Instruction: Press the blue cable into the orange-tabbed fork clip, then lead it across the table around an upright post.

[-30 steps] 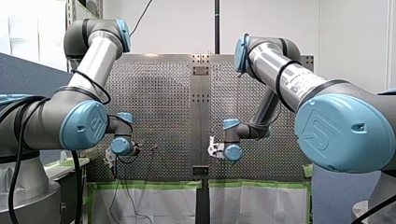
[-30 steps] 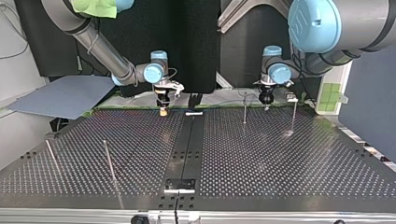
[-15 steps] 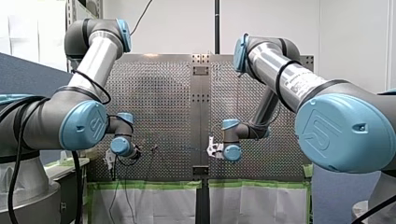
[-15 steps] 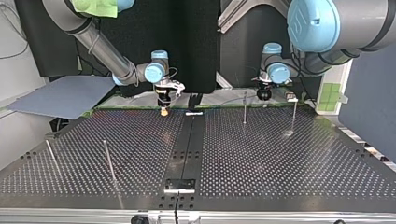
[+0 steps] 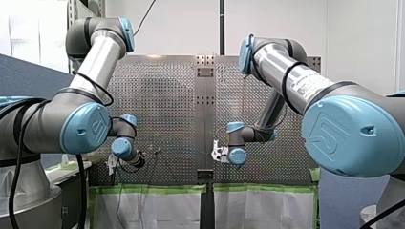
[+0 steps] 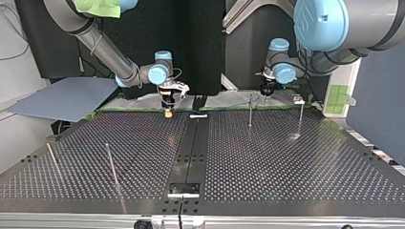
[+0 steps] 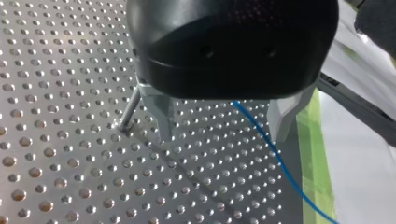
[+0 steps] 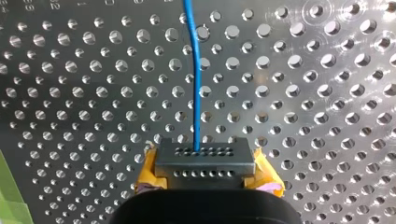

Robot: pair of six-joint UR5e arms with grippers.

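Observation:
The thin blue cable (image 7: pixel 275 158) runs loose between the two metal fingers (image 7: pixel 161 116) of my left gripper (image 7: pixel 222 138), which stands open above the perforated table, and on toward the green tape. An upright post (image 7: pixel 129 109) rises just beside one finger. In the top view my left gripper (image 6: pixel 265 89) hangs behind that post (image 6: pixel 250 112). My right gripper (image 8: pixel 205 161) is shut on the blue cable (image 8: pixel 196 79), which leads straight ahead from its yellow pads (image 8: pixel 148 175). It stands low over the table (image 6: pixel 166 106) near the centre strip. I cannot make out the orange-tabbed clip.
A second post (image 6: pixel 300 118) stands at the top view's right, with a small fitting (image 6: pixel 298 100) behind it. Two more posts (image 6: pixel 112 164) lean at the near left. A white piece (image 6: pixel 198 115) lies on the dark centre strip (image 6: pixel 191 152). Green tape (image 7: pixel 315 163) edges the table.
My left gripper has opened, let go of the cable and risen off the table, drawing back behind the post. My right gripper has stayed almost in place.

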